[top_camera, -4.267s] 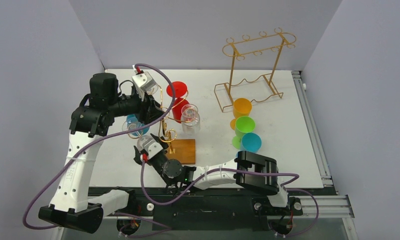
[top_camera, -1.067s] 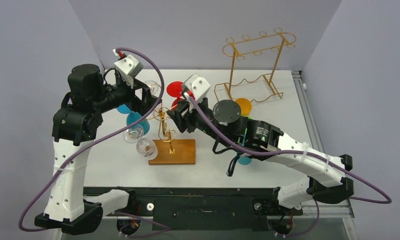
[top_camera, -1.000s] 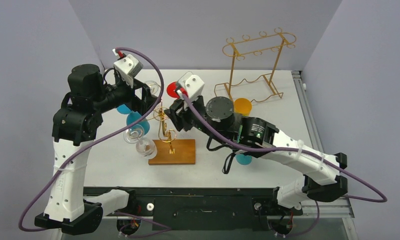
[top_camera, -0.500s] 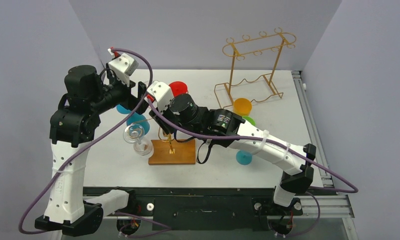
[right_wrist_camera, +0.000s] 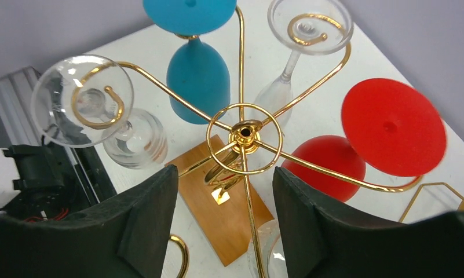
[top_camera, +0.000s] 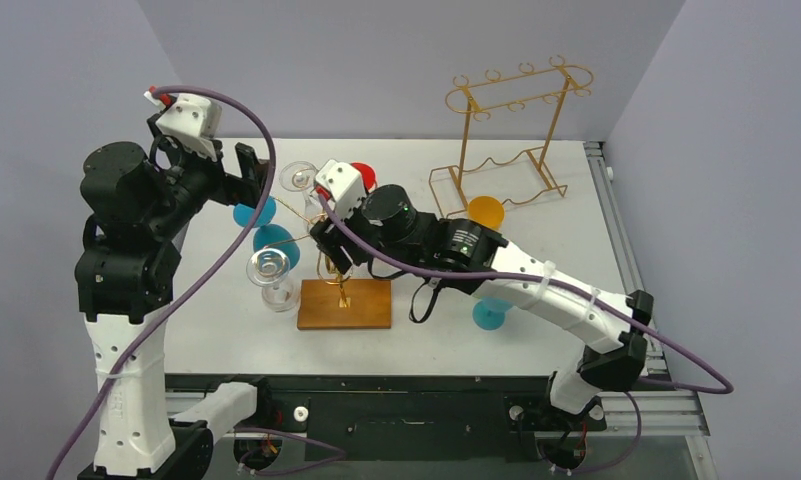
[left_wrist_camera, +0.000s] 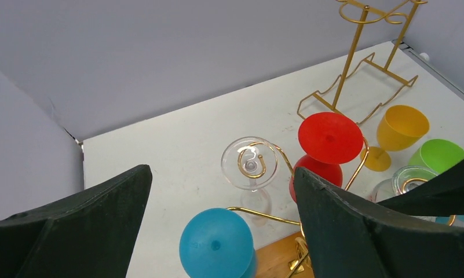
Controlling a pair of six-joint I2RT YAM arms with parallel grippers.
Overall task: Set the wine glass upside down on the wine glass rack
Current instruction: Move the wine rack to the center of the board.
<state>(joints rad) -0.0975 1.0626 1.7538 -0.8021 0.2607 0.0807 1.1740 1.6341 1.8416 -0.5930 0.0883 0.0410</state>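
Observation:
The wine glass rack (top_camera: 344,300) is a gold wire tree on a brown wooden base, left of the table's middle. Upside down on its curled arms hang a clear wine glass (left_wrist_camera: 249,165) at the back, a blue one (right_wrist_camera: 197,69), a second clear one (right_wrist_camera: 81,98) and a red one (right_wrist_camera: 391,124). My left gripper (left_wrist_camera: 222,171) is open and empty, high and left of the rack (left_wrist_camera: 287,255). My right gripper (right_wrist_camera: 225,174) is open above the rack's hub (right_wrist_camera: 244,132). Part of another clear glass (right_wrist_camera: 267,249) shows between its fingers, which stand apart from it.
A taller gold wire frame rack (top_camera: 506,140) stands at the back right. A yellow glass (left_wrist_camera: 400,127) and a green one (left_wrist_camera: 438,153) stand right of the tree. The right forearm (top_camera: 516,275) stretches across the table's middle, with a blue glass foot (top_camera: 488,315) beneath it.
The left arm has drawn back up and to the left, away from the back clear glass, which stays on its arm. The right gripper has moved in over the rack and closed a little.

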